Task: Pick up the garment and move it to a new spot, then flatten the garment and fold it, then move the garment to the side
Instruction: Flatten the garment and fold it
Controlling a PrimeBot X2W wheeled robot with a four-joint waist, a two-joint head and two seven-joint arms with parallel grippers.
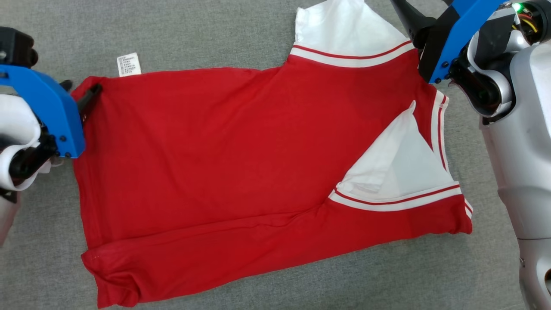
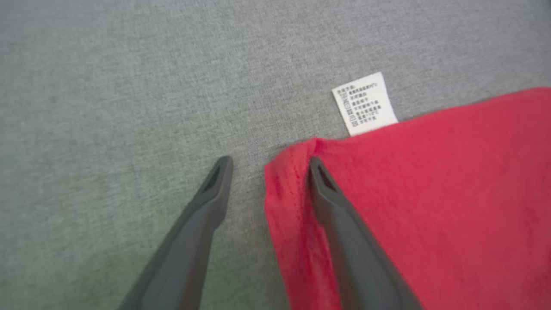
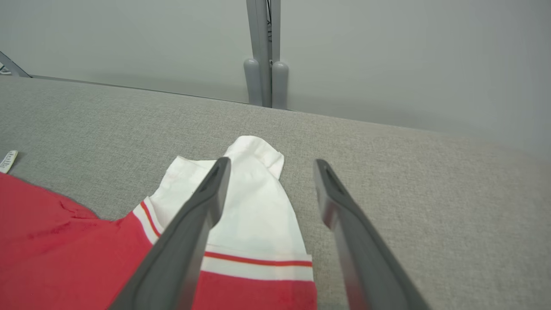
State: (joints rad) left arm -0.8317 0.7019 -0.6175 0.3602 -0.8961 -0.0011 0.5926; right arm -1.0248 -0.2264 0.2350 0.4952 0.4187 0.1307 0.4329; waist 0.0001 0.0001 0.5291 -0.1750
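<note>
Red garment [image 1: 224,150] spread across the grey tabletop [image 1: 241,34], near edge folded over, care label [image 1: 129,64] poking out by the far left corner. Left hand [image 2: 269,165] at that corner, fingers apart, one over the red cloth, the other over bare tabletop. Right hand [image 3: 272,167] above the far white sleeve [image 3: 254,206], fingers apart, clamped on nothing.

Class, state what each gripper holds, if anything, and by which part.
Nothing is held: left gripper and right gripper both stand open at edges of the red-and-white fabric shirt.
</note>
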